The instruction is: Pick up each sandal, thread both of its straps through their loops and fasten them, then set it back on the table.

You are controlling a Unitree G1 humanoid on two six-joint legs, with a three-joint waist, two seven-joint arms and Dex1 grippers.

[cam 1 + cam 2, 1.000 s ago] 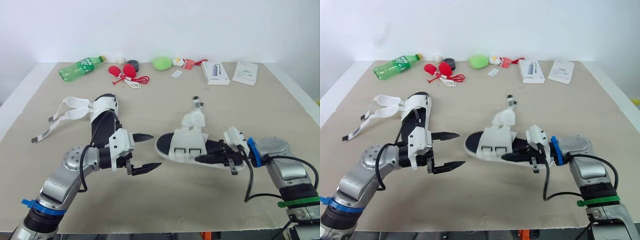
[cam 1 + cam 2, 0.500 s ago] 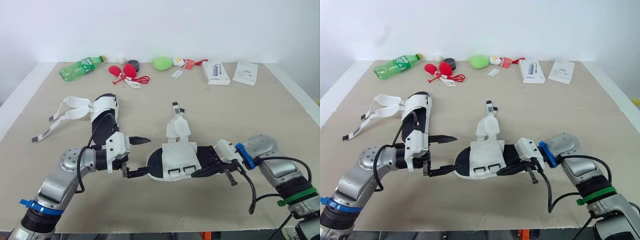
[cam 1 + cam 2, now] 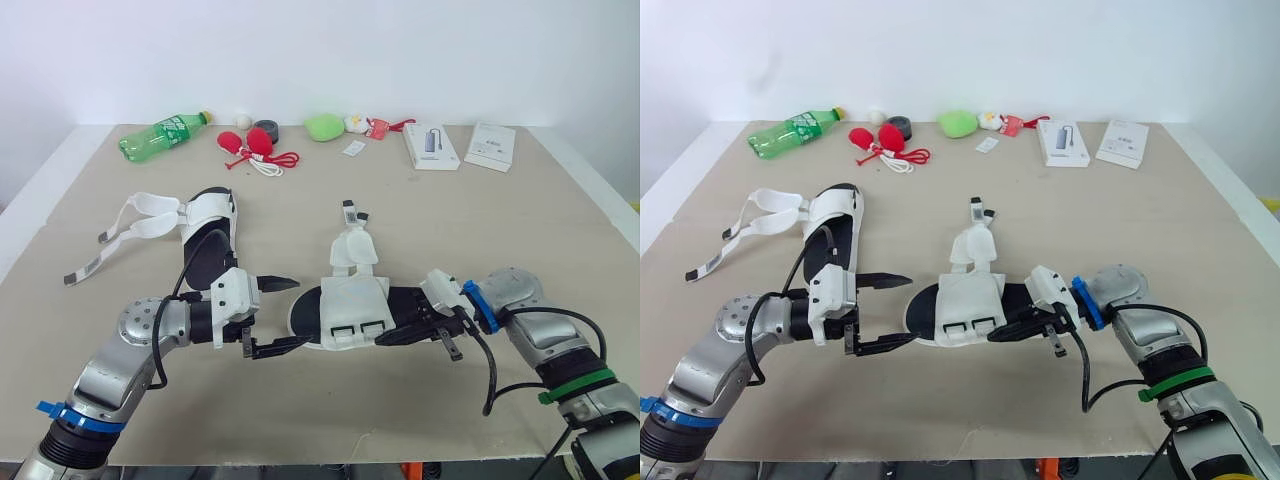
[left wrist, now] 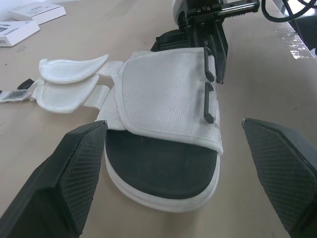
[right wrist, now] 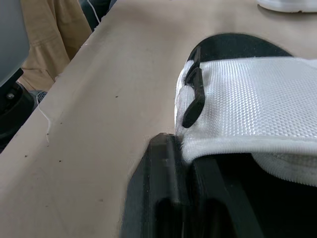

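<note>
While the right gripper (image 3: pixel 402 332) is clamped on the heel end of the near sandal (image 3: pixel 356 303), that sandal lies just toward 6 o'clock of the centre of the table (image 3: pixel 500 230), with its toe pointing to 9 o'clock. Its sole appears to rest on the surface. Both straps (image 3: pixel 351 250) trail loose toward 12 o'clock, and the two black loops (image 4: pixel 208 85) on the white upper are empty. The left gripper (image 3: pixel 298 313) is spread wide, with one finger on either side of the toe and no visible contact. The second sandal (image 3: pixel 207 232) lies at 9 to 10 o'clock, unfastened.

Probable faults from this position:

1. Sandal pivots. The right grip holds one end only, so an off-centre push from the left fingers could swing the toe away.
2. Early release. If the right gripper leaves for the straps at 12 o'clock before the left fingers close on the toe, nothing holds the sandal steady for threading.
3. Loops pressed flat. The right fingers sit just beside the loops, and any creep toward 9 o'clock could block the openings.
4. Strap snag. Lifting now lets the loose straps drag and fold under.
</note>
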